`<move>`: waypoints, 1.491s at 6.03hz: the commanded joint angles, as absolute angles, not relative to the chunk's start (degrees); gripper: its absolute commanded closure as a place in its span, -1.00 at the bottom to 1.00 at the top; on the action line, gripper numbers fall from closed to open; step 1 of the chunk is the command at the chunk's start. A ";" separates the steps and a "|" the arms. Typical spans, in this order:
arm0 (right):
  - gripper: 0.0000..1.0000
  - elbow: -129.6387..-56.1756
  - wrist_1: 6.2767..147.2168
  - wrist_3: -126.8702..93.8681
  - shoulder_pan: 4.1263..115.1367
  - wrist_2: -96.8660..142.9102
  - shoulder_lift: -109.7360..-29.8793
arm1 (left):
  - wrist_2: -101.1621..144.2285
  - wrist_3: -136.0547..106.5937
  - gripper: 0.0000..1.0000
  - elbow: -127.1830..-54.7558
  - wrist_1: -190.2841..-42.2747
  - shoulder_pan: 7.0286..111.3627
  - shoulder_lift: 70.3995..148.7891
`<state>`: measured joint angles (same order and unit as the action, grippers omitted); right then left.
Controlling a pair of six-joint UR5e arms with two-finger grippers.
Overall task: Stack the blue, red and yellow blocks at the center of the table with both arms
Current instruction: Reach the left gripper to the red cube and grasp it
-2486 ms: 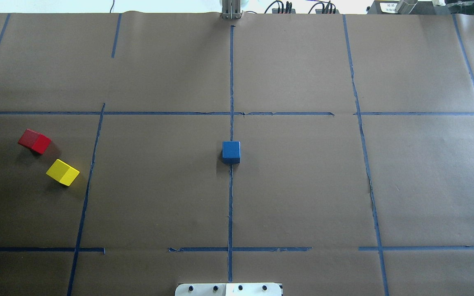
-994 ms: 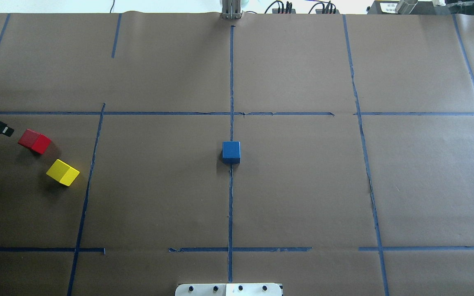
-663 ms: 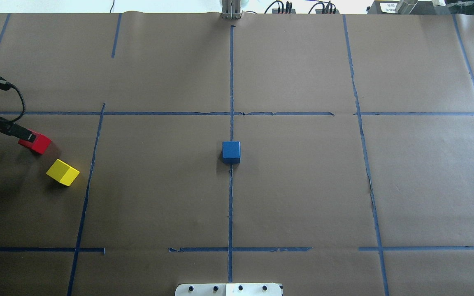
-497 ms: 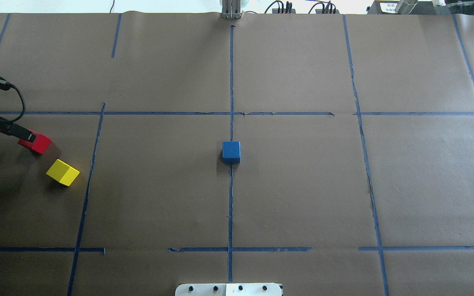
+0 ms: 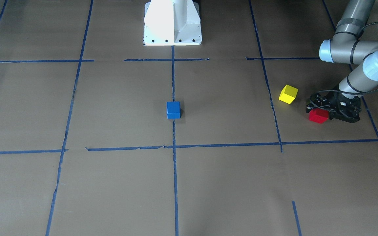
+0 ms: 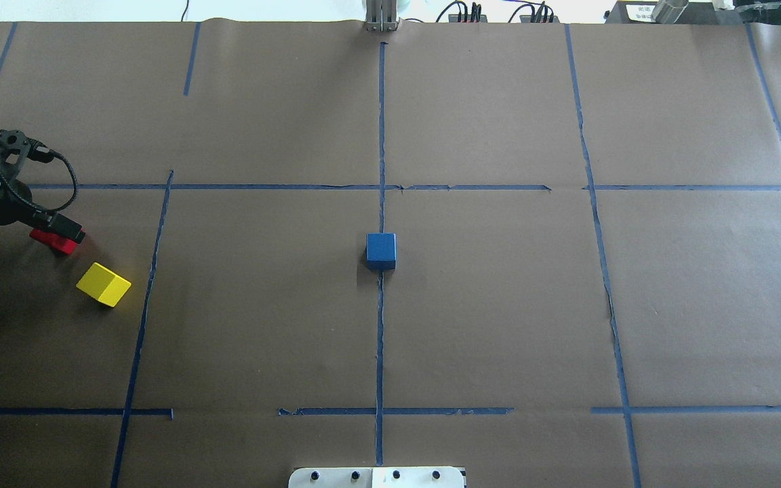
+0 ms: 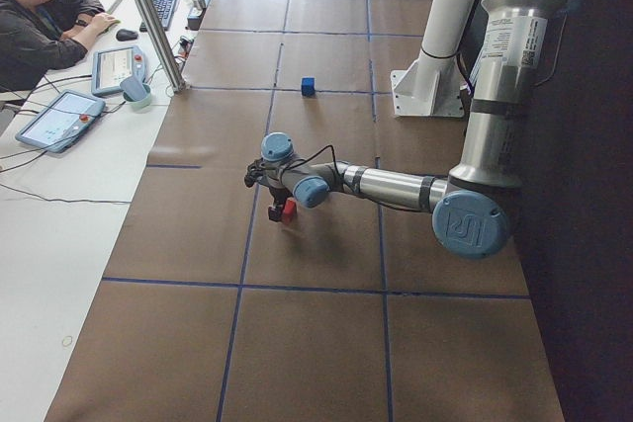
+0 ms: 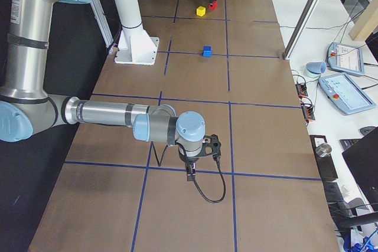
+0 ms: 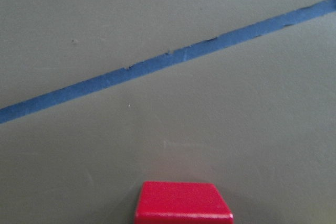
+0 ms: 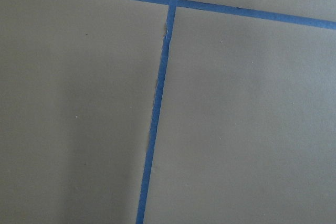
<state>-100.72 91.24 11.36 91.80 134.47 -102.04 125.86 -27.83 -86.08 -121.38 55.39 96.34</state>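
Observation:
The blue block (image 6: 381, 249) sits on the centre tape line of the table, and it also shows in the front view (image 5: 173, 109). The red block (image 6: 58, 242) and the yellow block (image 6: 104, 285) lie at the far left. My left gripper (image 6: 59, 229) is low over the red block (image 5: 318, 116), its jaws apparently open on either side of it. The left wrist view shows the red block (image 9: 184, 203) at its bottom edge. My right gripper (image 8: 190, 172) shows only in the exterior right view, pointing down near the table; I cannot tell whether it is open.
Brown paper with blue tape lines (image 6: 381, 135) covers the table. The robot's white base (image 5: 172, 23) stands at the near edge. An operator and tablets (image 7: 59, 116) are at a side desk beyond the far edge.
My left arm has come in from the left edge and moved right and down over the red block. The blocks have not moved.

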 commanded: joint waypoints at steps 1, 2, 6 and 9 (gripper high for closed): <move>-1.00 -100.72 91.23 11.43 91.76 134.47 -102.04 | 125.86 -27.86 0.12 -85.43 -121.38 55.37 96.85; -1.00 -100.72 91.23 11.43 91.76 134.47 -102.04 | 125.86 -28.12 0.75 -86.13 -121.29 55.37 97.12; -1.00 -100.72 91.23 11.43 91.76 134.47 -102.04 | 125.68 -50.62 0.81 -89.38 -117.01 51.37 111.22; -1.00 -100.63 91.32 11.43 91.76 134.47 -102.04 | 115.62 -69.03 0.81 -88.77 -98.79 38.11 131.23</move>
